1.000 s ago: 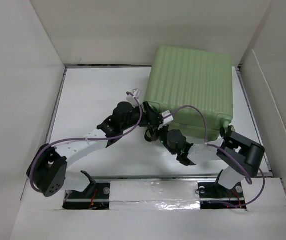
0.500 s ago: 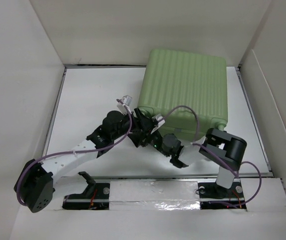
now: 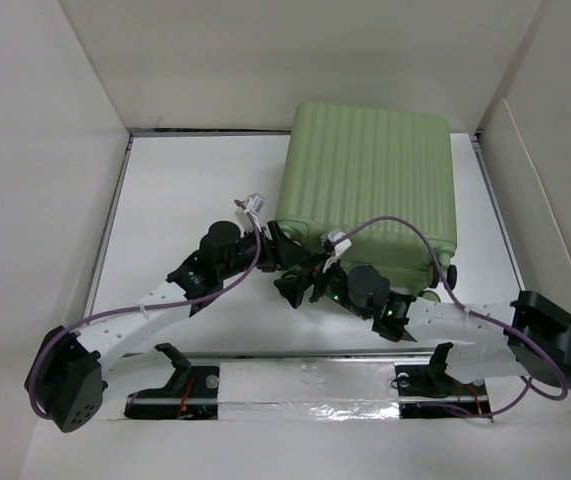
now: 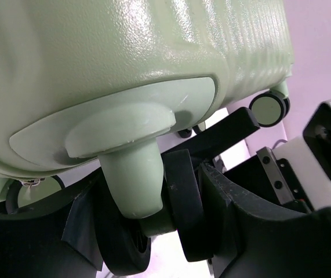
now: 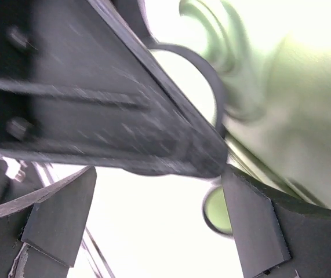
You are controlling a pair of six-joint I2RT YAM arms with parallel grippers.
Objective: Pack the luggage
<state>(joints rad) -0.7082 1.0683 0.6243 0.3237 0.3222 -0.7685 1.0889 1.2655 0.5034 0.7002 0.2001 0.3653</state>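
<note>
The luggage [image 3: 365, 185], a light-green ribbed suitcase, lies closed and flat on the table at the back right. My left gripper [image 3: 283, 256] is at its near-left corner. In the left wrist view its jaws are shut on a caster wheel [image 4: 182, 211], whose green stem [image 4: 133, 179] and twin black wheels sit between the fingers [image 4: 246, 231]. My right gripper [image 3: 303, 286] is just in front of that corner and open. Its pads [image 5: 61, 214] stand wide apart with nothing between them. A green-hubbed wheel [image 5: 214, 209] shows beside the right pad.
White walls [image 3: 45, 150] enclose the table on the left, back and right. Another caster [image 3: 452, 272] sticks out at the luggage's near-right corner. Purple cables [image 3: 405, 225] loop over both arms. A taped strip [image 3: 305, 385] runs along the near edge.
The luggage has slid and turned a little to the left. The right gripper has opened wide, and the right arm's elbow has swung out to the right. The left gripper keeps its grip on the wheel.
</note>
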